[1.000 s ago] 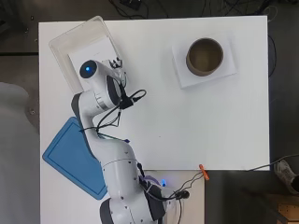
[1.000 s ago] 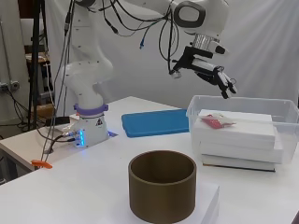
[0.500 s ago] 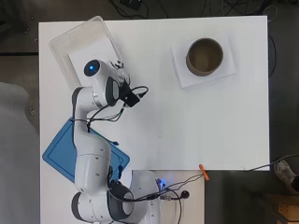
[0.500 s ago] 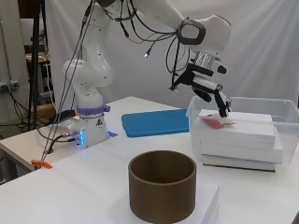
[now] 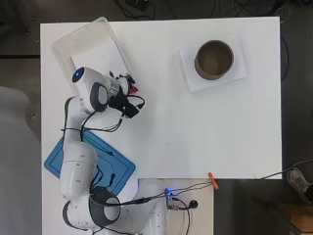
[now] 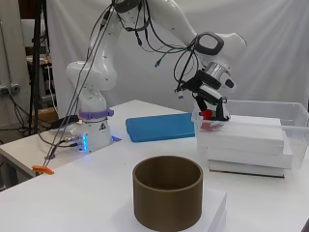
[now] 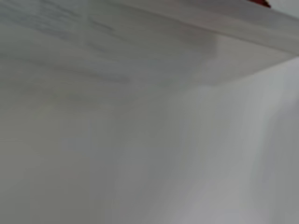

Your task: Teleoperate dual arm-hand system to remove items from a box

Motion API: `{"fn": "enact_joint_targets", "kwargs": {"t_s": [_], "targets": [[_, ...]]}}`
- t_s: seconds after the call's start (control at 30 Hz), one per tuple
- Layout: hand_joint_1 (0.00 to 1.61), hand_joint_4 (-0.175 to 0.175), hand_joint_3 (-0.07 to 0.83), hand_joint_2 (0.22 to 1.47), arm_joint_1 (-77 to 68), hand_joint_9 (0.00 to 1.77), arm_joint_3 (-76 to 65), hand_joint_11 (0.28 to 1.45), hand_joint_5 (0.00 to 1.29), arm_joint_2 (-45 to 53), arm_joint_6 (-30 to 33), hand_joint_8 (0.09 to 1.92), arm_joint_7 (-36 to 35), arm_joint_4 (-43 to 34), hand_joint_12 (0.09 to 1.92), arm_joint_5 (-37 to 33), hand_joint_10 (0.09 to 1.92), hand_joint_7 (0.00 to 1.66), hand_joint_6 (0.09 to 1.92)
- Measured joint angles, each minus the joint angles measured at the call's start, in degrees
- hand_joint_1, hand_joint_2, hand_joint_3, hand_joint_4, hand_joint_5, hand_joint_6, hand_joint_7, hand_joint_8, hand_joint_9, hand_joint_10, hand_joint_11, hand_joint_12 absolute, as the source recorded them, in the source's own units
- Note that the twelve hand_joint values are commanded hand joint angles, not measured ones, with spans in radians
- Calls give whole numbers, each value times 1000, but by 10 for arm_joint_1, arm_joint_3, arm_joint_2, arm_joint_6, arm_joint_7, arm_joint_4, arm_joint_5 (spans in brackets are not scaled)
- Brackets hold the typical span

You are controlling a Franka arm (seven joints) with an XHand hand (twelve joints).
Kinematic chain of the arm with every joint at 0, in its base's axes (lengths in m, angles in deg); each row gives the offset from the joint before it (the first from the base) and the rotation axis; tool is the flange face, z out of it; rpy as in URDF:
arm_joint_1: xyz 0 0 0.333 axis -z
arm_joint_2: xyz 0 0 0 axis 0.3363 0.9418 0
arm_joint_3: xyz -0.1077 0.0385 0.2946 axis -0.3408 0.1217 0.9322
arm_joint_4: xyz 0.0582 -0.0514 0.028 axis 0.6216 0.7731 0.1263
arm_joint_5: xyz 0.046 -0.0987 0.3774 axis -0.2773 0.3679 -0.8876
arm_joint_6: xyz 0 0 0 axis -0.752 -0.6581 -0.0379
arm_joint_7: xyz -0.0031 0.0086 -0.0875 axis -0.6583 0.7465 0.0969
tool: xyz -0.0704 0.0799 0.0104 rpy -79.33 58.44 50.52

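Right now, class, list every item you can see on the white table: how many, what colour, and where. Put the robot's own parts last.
Clear plastic box: one, transparent, far corner of the table, holding stacked white slabs.
White slabs: a stack, white, inside the box.
Small red item: one, red, at the box's near end, at the hand.
Brown cylindrical container: one, brown, on a white pad.
Blue flat lid: one, blue, beside the arm's base.
Orange clip: one, orange, at the table's edge.
Hand: one, black and white, over the box's end; its grasp is unclear.

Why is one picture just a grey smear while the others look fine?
Wrist view: the camera sits almost against the clear box, so it shows only blurred pale surfaces, with a red sliver at one corner. Side view: even light and a sharp brown ring. Overhead view: bright white table, soft shadows, robot hand at the box's edge.
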State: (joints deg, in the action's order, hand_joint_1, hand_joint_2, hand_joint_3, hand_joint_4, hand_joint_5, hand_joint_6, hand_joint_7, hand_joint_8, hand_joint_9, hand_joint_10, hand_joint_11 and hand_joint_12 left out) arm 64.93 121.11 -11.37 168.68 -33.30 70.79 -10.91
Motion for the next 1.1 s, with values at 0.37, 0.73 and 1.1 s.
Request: {"fn": "enact_joint_targets", "kwargs": {"t_s": [0.37,0.73,1.1], "targets": [[907,94,256,1178,-72,1239,-159,1047,664,-15,22,1920,-150,7,1920,-150,1920,891,1573],[1085,-43,15,1217,-96,1052,-411,908,796,61,-8,1810,-255,-23,1874,-244,1886,799,1232],[1056,57,0,1156,103,1063,134,886,909,399,21,1621,-196,-86,1848,-67,1606,877,1085]]}}
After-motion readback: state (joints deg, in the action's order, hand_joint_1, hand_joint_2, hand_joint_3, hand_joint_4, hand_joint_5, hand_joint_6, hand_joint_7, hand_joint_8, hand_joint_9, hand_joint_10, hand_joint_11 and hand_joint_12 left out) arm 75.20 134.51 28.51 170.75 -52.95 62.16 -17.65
